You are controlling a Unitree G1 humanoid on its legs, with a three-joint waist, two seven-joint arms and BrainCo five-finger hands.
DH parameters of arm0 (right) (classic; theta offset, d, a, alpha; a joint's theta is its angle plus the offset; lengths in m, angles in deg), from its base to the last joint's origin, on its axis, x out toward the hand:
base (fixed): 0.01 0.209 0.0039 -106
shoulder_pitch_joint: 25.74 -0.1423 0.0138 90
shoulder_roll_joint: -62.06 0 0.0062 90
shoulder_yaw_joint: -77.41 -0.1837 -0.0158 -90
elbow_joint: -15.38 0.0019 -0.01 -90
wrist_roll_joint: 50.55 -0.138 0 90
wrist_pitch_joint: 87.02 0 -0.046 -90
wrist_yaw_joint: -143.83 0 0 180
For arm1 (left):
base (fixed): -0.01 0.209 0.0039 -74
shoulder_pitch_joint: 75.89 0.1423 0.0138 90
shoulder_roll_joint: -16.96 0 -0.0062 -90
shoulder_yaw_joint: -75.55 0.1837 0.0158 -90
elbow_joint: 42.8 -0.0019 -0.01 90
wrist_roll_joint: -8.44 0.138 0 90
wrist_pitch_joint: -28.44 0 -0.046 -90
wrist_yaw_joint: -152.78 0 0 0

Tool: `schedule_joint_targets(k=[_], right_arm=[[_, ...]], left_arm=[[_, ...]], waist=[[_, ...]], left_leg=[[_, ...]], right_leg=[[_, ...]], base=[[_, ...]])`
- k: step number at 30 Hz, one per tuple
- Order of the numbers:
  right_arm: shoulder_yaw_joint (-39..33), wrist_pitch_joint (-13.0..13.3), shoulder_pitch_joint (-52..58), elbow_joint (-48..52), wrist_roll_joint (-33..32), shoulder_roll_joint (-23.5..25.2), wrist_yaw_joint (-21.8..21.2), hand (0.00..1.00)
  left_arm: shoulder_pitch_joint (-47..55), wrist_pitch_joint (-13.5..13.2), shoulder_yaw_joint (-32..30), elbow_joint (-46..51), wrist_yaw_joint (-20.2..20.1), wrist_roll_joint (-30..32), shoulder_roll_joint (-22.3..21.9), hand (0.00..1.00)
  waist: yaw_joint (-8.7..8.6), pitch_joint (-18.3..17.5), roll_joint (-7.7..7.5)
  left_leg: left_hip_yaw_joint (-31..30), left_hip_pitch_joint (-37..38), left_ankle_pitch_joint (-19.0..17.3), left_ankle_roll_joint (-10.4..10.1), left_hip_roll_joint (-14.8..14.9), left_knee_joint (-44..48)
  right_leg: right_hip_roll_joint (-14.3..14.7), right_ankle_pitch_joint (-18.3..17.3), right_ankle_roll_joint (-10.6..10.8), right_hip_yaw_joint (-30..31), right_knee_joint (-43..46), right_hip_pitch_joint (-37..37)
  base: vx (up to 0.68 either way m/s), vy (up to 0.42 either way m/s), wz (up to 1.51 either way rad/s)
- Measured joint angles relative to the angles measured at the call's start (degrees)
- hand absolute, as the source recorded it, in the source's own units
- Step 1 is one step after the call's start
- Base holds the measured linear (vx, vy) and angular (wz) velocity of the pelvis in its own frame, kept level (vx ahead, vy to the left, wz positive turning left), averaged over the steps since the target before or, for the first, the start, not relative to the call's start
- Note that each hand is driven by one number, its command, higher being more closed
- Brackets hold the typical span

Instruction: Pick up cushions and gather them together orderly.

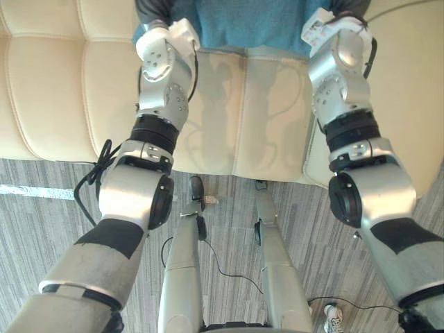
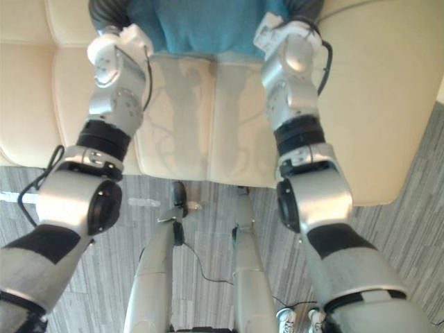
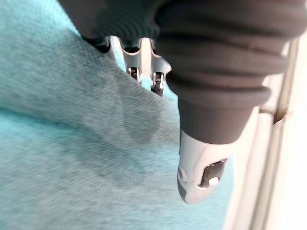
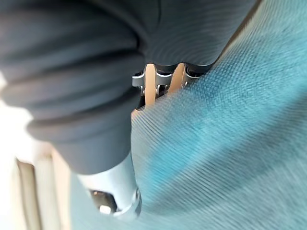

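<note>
nearest, well back from the fingers, lies the grey striped floor (image 1: 41, 208). past it, also on the near side of the fingers, begins the cream sofa (image 1: 55, 90) with its padded seat and stitched seams. both arms reach forward over this seat, one on each side.

the left hand (image 3: 211, 62) is at the left edge of the teal cushion (image 1: 243, 24). its fingers (image 3: 132, 57) go side by side behind the edge of the cloth and are hidden there, so i cannot tell if they are bent or straight. its thumb (image 3: 199, 167) is apart from them, on the front side of the cushion (if it really presses the cloth, i cannot tell).

the right hand (image 4: 96, 72) is at the opposite edge in the same way. its fingers (image 4: 165, 79) disappear behind the teal cloth, their state cannot be read, and its thumb (image 4: 112, 187) lies over the front face.

the cushion is between the fingers of the two hands, over the sofa. whether it rests on the seat or is lifted from it, i cannot tell.
</note>
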Motion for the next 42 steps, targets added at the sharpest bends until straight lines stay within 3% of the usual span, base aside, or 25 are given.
schedule_joint_targets(k=[1,5,9,12,14,18,19,23,27,29,34,42], right_arm=[[-1.4,0.88,1.61,2.38,-0.38,-0.26,-0.76,0.0],[-5.96,3.06,9.35,9.26,-3.48,-3.42,-2.42,0.0],[-9.81,4.96,18.9,18.08,-4.05,-6.78,-5.12,0.0],[-12.41,6.64,34.42,31.59,-3.7,-6.8,-8.15,0.0],[-13.86,7.84,43.86,37.69,-3.29,-5.71,-9.38,0.0],[-12.88,8.59,63.36,43.97,1.67,2.15,-12.78,0.0],[-10.47,8.41,68.92,43.63,3.68,5.16,-14.3,0.0],[-6.56,7.2,76.94,38.34,9.11,10.53,-17.43,0.0],[-4.6,4.43,84.02,25.74,16.04,14.46,-18.83,0.0],[-4.56,2.79,86.16,18.24,17.01,14.77,-19.64,0.0],[-4.67,1.25,87.02,7.12,19.42,14.79,-19.88,0.0],[-6.72,-0.55,87.0,-3.51,23.78,14.33,-19.92,0.0]], left_arm=[[1.3,-0.02,-1.35,0.7,-0.35,0.02,0.33,0.0],[5.04,-0.02,-3.22,2.92,-1.51,0.03,2.02,0.0],[11.0,-0.2,-3.3,9.84,-3.23,0.18,4.44,0.0],[22.23,-2.52,-2.3,20.34,-3.92,1.68,6.1,0.0],[29.69,-3.78,-1.48,25.7,-4.37,2.36,5.53,0.0],[49.75,-4.65,1.46,33.12,-6.61,4.02,-1.07,0.0],[57.18,-4.54,2.94,33.35,-8.03,4.82,-3.57,0.0],[69.77,-3.22,6.63,30.82,-11.47,8.47,-8.05,0.0],[78.2,-1.49,7.62,22.99,-13.76,13.63,-10.1,0.0],[80.39,-0.78,6.77,16.56,-14.03,17.35,-10.08,0.0],[81.4,0.92,2.92,5.9,-14.05,22.85,-9.91,0.0],[82.63,1.81,-0.36,-0.73,-14.44,26.03,-9.64,0.0]], waist=[[-0.16,0.01,-0.02],[-0.67,0.07,-0.13],[-0.71,0.11,-0.2],[-0.16,0.1,-0.29],[0.28,0.08,-0.32],[1.32,-0.41,-1.04],[1.77,-1.3,-1.61],[2.78,-2.41,-2.26],[3.5,-9.42,-2.13],[3.5,-13.02,-1.82],[3.42,-17.61,-1.49],[3.23,-20.84,-1.52]], left_leg=[[-0.25,-0.04,-0.41,-0.54,0.19,0.93],[-1.02,0.21,-1.72,-1.31,1.92,3.81],[-1.2,2.07,-2.38,-1.36,2.11,4.37],[-1.31,6.47,-3.47,-1.06,2.24,3.74],[-1.97,9.26,-3.8,-0.96,2.01,3.01],[-2.86,16.69,-3.88,-0.91,1.58,-0.04],[-3.07,18.85,-3.85,-0.9,1.39,-1.29],[-3.72,25.01,-3.83,-0.89,1.04,-3.77],[-4.08,32.08,-3.56,-1.0,0.66,-7.92],[-3.75,36.92,-3.52,-1.06,0.59,-10.6],[-2.16,43.99,-2.57,-1.29,0.67,-15.74],[-0.95,49.63,-2.22,-1.42,0.34,-19.27]], right_leg=[[0.16,-1.72,1.56,0.29,-0.02,0.44],[1.77,-3.82,-0.24,-0.18,0.2,2.31],[1.96,-3.69,-0.38,-1.16,0.37,4.53],[2.03,-4.01,-1.66,-1.71,0.38,8.85],[1.93,-5.02,-2.64,-2.45,0.67,11.51],[1.78,-8.4,-3.8,-4.51,2.41,17.6],[1.77,-10.26,-4.41,-5.21,4.32,18.42],[1.73,-13.41,-5.02,-6.35,7.31,22.56],[1.16,-16.69,-5.71,-7.92,8.95,27.33],[0.95,-18.23,-5.76,-8.17,9.16,30.79],[0.74,-18.84,-5.75,-7.69,7.59,35.53],[0.82,-18.41,-5.64,-6.54,4.67,40.06]], base=[[-0.05,-0.046,-0.17],[-0.05,-0.039,-0.07],[-0.04,-0.024,0.02],[0.0,-0.009,0.03],[0.0,-0.033,0.17],[0.03,-0.059,0.24],[0.04,-0.078,0.21],[0.07,-0.06,0.2],[0.11,-0.032,0.16],[0.13,-0.017,0.06],[0.1,-0.006,-0.08],[0.05,0.018,-0.08]])
